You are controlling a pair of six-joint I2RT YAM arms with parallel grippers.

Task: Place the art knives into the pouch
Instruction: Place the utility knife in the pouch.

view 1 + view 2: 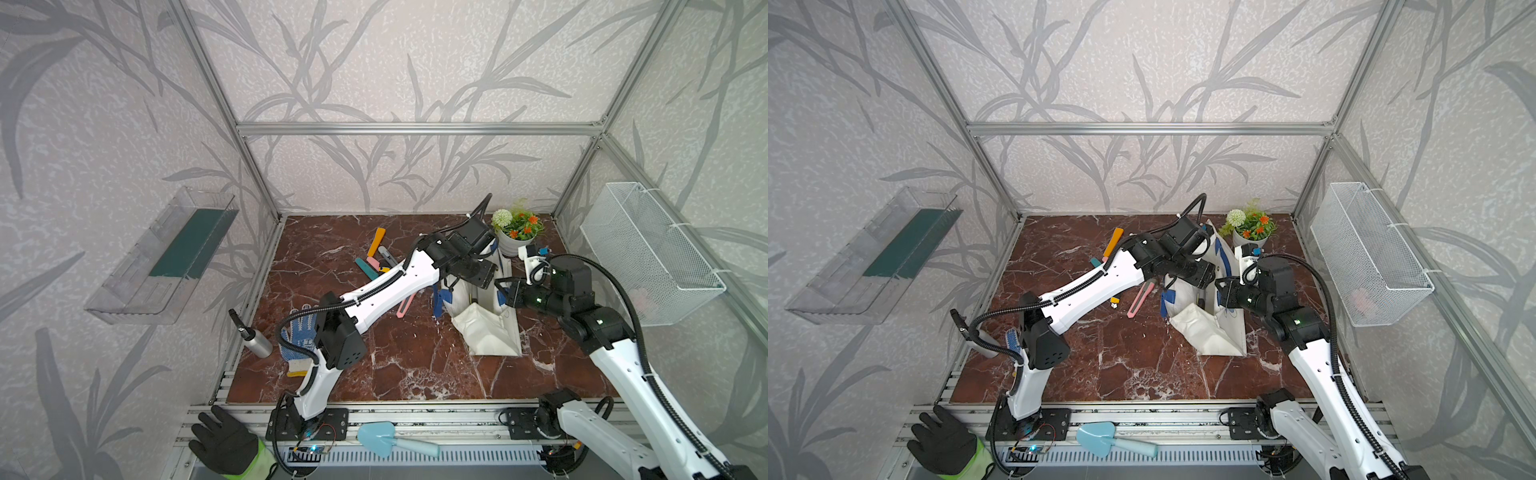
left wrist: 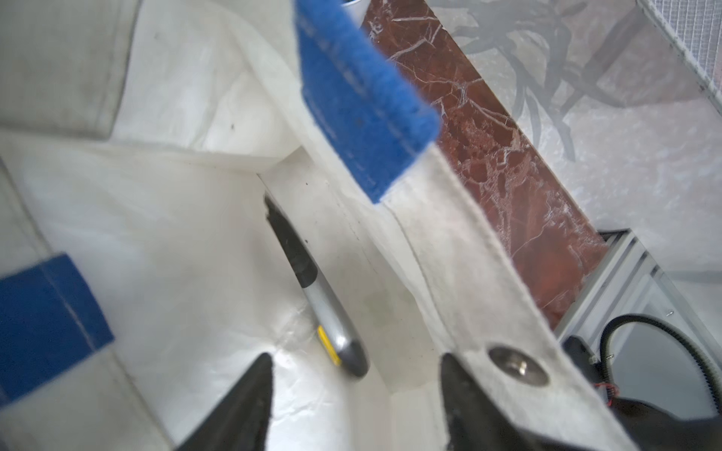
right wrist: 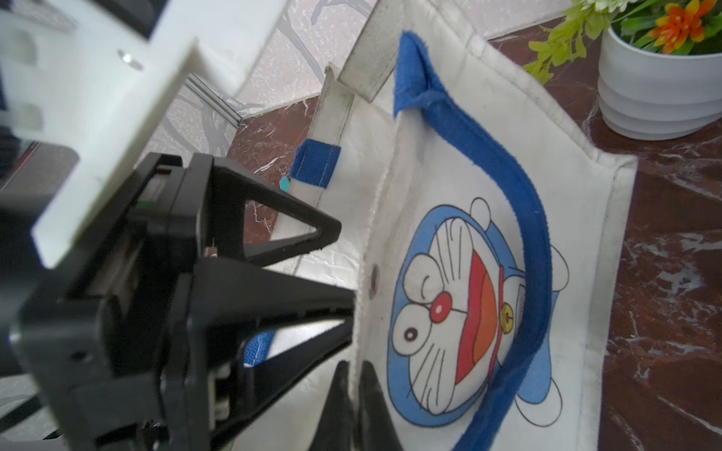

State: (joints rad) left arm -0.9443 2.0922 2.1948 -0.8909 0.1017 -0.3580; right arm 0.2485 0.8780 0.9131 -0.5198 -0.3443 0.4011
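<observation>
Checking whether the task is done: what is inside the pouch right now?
One grey-and-black art knife with a yellow mark lies inside the pouch, free of the open left pincer. Fabric folds hide part of the bottom.

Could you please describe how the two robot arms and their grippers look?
The left arm and right arm have white shells with small holes, black boxy joints and black ribbed cables. Green lights glow on the right arm. The left gripper and right gripper have black tapering fingers.
</observation>
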